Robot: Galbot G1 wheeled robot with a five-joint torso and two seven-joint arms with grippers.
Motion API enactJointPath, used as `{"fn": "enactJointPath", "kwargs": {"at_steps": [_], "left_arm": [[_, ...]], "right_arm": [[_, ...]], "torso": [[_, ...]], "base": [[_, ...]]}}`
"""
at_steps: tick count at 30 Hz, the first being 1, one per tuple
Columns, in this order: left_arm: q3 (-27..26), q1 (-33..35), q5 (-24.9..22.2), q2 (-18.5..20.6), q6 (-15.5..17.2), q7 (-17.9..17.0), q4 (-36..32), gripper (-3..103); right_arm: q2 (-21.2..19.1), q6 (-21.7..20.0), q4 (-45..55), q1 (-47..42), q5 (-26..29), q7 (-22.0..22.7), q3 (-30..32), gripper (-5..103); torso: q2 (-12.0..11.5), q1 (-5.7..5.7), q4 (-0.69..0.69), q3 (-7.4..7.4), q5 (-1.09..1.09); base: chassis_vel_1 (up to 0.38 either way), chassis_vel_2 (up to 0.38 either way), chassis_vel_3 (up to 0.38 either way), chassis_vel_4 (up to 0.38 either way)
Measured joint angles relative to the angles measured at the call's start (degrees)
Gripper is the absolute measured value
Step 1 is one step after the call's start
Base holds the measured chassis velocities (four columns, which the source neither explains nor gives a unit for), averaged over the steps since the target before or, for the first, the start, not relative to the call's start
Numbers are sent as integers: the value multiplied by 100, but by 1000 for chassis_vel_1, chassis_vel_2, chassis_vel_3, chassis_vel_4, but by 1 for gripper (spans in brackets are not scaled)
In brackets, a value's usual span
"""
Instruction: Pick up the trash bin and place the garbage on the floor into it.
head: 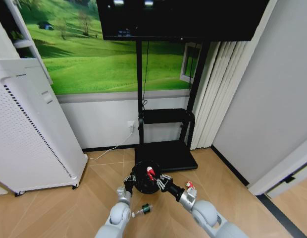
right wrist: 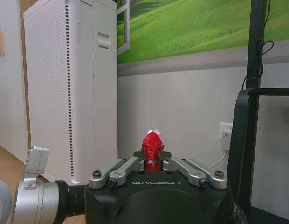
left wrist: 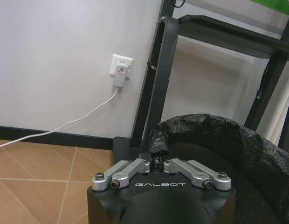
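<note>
Two claws are at work in front of you, so take the scene from the biggest thing down. Your tall white perforated appliance [head: 29,134] stands at the robot's left against the wall, and the black TV stand [head: 166,134] rises straight ahead, its base plate just behind the work.

Below that, the trash bin [head: 143,179] hangs in front of the stand, lined with a black bag. Your left claw [left wrist: 157,164] is pinched tight on the bin's near rim, with a fold of bag liner [left wrist: 191,128] bunched between its fingers. That thin grip is your first worry, as I judge it: if the plastic slides or the bin tips under its own weight, the bin could swing or drop.

Your right claw [right wrist: 153,161] is closed around the red-and-white packet [right wrist: 152,145], which sticks up between the fingers. In the head view the packet sits over the bin's mouth, close to its middle. Release looks safe enough from there, but a light packet can cling to a finger or flutter, and a tilted bin would narrow the target.

Smallest last: the clear little bottle [head: 142,211] with its green label lies on the wood floor [head: 69,208] between the two forearms, near the left one. Watch that arm and the base; a nudge could roll the bottle away. A red-capped piece [head: 189,185] shows beside the right arm; I cannot tell what it is.
</note>
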Motion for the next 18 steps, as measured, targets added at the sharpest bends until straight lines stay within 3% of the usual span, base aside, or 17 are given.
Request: {"fn": "enactJointPath", "kwargs": {"at_steps": [5,6,7,11,14,15,18], "left_arm": [[-1,-16,-37,14,0,0,-10,7],[-1,-17,-39,14,0,0,-10,7],[-1,-16,-41,10,0,0,-10,7],[-7,-4,-41,-7,0,2,-13,7],[-10,2,-40,-9,0,3,-15,7],[-17,10,-38,-13,0,4,-17,7],[-32,15,-37,-16,0,5,-19,7]], "right_arm": [[9,-29,-5,10,-1,18,-27,10],[8,-33,-5,12,-1,18,-27,14],[4,-33,-4,14,0,18,-28,24],[-7,-33,0,17,5,18,-25,40],[-11,-33,1,17,5,18,-24,40],[-17,-33,1,17,5,18,-21,51],[-26,-33,2,16,5,12,-19,57]], "torso": [[0,0,0,0,0],[0,0,0,0,0],[0,0,0,0,0],[0,0,-1,0,0],[0,0,0,0,0],[0,0,-1,0,0],[0,0,0,0,0]], "base": [[0,0,0,0],[0,0,0,0],[0,0,0,0],[0,0,0,0],[0,0,0,0],[0,0,0,0],[0,0,0,0]]}}
